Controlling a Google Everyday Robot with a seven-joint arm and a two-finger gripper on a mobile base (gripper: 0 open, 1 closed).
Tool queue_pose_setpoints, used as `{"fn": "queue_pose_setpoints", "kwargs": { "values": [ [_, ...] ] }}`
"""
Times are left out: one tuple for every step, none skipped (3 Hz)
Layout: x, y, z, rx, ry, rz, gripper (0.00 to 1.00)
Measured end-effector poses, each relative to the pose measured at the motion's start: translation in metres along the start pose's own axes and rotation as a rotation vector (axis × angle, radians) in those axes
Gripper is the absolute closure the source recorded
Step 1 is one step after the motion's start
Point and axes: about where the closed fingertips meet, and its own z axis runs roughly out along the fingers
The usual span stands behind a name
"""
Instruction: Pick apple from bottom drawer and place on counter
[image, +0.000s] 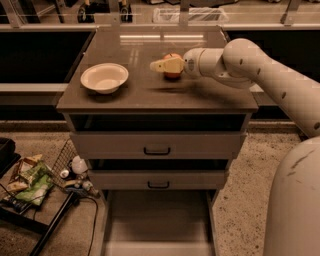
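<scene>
My gripper (165, 65) reaches in from the right over the middle of the counter (210, 95), the glossy grey-brown top of the drawer cabinet. It is open at the apple (173, 74), a small red-orange fruit mostly hidden by the cream fingers (161, 65). The apple rests on the counter, with a shadow beneath it. The bottom drawer (157, 225) is pulled out at the foot of the cabinet, and its flat floor is bare.
A cream bowl (104, 77) stands on the counter's left side. Two drawers with black handles (157, 150) are shut. A wire basket with snack bags and bottles (35, 180) sits on the floor at left. My white arm and body (295, 190) fill the right side.
</scene>
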Motion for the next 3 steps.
{"fn": "queue_pose_setpoints", "kwargs": {
  "values": [
    [-0.025, 0.004, -0.016, 0.029, -0.01, -0.053, 0.0],
    [-0.058, 0.027, -0.051, 0.059, 0.061, -0.166, 0.0],
    [-0.096, 0.039, -0.153, 0.19, 0.194, -0.33, 0.0]
  ]
}}
